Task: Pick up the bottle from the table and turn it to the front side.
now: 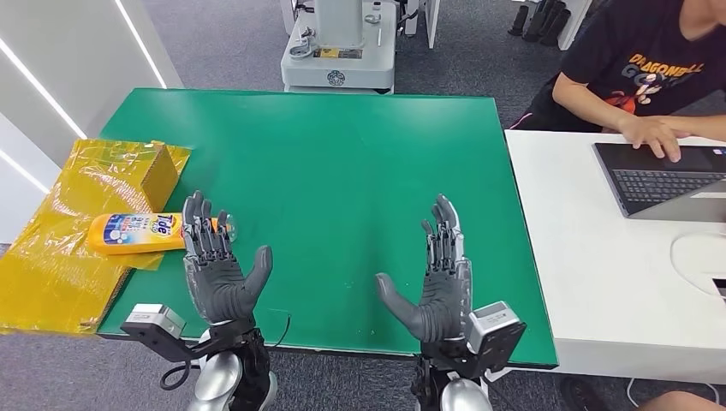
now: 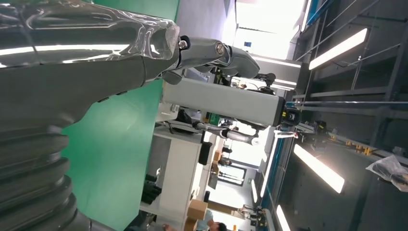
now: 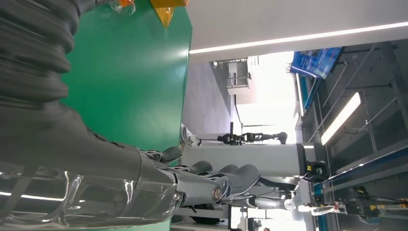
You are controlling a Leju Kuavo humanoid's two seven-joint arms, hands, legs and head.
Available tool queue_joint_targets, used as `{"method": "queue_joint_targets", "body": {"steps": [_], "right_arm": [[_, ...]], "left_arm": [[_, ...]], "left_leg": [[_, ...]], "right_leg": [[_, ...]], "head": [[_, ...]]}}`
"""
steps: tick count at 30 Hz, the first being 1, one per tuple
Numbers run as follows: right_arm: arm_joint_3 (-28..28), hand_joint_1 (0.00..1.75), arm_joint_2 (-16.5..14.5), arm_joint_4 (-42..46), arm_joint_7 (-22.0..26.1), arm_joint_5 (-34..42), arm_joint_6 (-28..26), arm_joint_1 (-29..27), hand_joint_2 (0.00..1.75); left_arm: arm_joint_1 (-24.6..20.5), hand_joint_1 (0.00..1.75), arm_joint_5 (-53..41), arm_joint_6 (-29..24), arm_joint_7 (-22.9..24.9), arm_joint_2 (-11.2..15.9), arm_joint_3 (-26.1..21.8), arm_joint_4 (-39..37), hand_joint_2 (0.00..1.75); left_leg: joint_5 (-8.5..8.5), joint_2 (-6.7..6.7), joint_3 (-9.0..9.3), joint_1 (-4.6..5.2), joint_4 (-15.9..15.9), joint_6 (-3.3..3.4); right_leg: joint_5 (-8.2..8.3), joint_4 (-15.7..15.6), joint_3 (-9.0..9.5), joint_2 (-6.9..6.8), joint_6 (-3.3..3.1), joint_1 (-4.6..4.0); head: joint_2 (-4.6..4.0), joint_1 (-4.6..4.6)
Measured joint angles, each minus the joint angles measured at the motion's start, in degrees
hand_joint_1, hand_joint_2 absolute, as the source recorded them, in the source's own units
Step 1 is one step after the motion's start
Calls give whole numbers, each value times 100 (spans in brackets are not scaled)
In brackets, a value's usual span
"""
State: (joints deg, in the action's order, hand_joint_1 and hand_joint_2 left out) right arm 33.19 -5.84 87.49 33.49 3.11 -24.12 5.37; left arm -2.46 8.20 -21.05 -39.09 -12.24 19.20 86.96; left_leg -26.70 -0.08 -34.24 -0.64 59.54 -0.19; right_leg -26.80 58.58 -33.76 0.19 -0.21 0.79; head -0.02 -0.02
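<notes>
An orange and yellow Tide bottle [image 1: 137, 232] lies on its side at the left edge of the green table [image 1: 342, 163], its clear cap toward the table's middle. My left hand [image 1: 214, 265] stands upright just right of the bottle, fingers spread and holding nothing; its fingertips overlap the cap end in the head view. My right hand [image 1: 435, 278] is raised the same way near the table's front edge, far from the bottle and empty. The left hand [image 2: 96, 67] and the right hand [image 3: 120, 183] each show extended fingers in their wrist views. The bottle's clear cap [image 3: 121, 6] shows beyond the right arm.
Crumpled yellow plastic wrap [image 1: 77, 223] with a cardboard box [image 1: 158, 171] lies under and behind the bottle. A white desk [image 1: 599, 282] on the right holds a laptop [image 1: 659, 175] with a person [image 1: 642, 68] typing. A machine base [image 1: 338, 51] stands behind the table.
</notes>
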Motion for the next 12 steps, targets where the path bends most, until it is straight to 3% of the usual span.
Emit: {"method": "queue_joint_targets", "body": {"steps": [12], "right_arm": [[152,0,-84,-276,26,255,190,324,175]], "left_arm": [[191,0,4,-247,-100,95,-112,-16,175]], "left_leg": [[0,0,0,0,-1,0]], "right_leg": [[0,2,0,0,0,0]], "head": [[0,0]]}}
